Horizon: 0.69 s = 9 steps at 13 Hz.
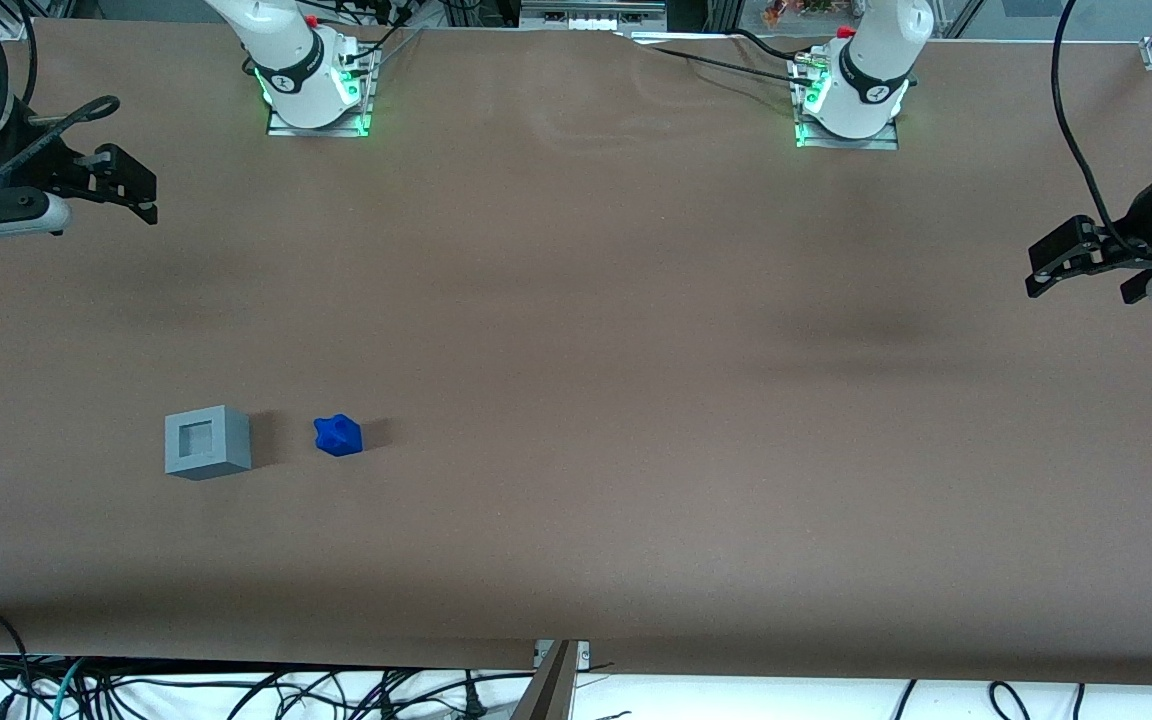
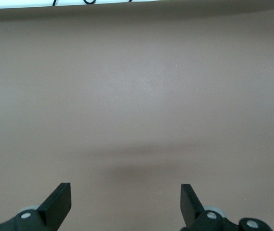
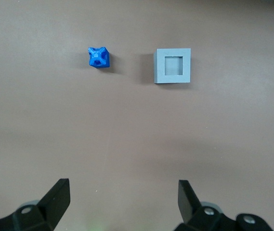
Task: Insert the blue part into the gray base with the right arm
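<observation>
The blue part (image 1: 338, 436) lies on the brown table, close beside the gray base (image 1: 207, 442), on the side toward the parked arm. The gray base stands with its square recess facing the front camera. Both also show in the right wrist view, the blue part (image 3: 98, 57) and the gray base (image 3: 173, 66) with its recess toward the camera. My right gripper (image 1: 141, 195) hangs open and empty at the working arm's end of the table, well above it and farther from the front camera than both objects. Its two black fingers (image 3: 57, 197) stand wide apart, with only bare table between them.
The brown table (image 1: 576, 330) stretches wide around both objects. The two arm bases (image 1: 316, 85) stand at the table's edge farthest from the front camera. Cables lie along the near edge (image 1: 236, 690).
</observation>
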Motion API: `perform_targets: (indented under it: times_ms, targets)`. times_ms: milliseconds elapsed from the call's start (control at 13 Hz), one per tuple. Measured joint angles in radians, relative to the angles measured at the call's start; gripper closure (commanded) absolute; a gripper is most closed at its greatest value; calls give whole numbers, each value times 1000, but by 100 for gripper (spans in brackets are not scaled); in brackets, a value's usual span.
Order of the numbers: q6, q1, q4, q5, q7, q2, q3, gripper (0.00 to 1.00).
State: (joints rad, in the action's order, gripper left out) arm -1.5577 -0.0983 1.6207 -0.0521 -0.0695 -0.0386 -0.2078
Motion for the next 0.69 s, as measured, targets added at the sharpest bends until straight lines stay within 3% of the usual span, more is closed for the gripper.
perform_targets:
  times_ms: [462,692]
  targets:
    - [-10,0,4,0,0,4,0,1]
    - [-143,0,66,4,0,38,-2,1]
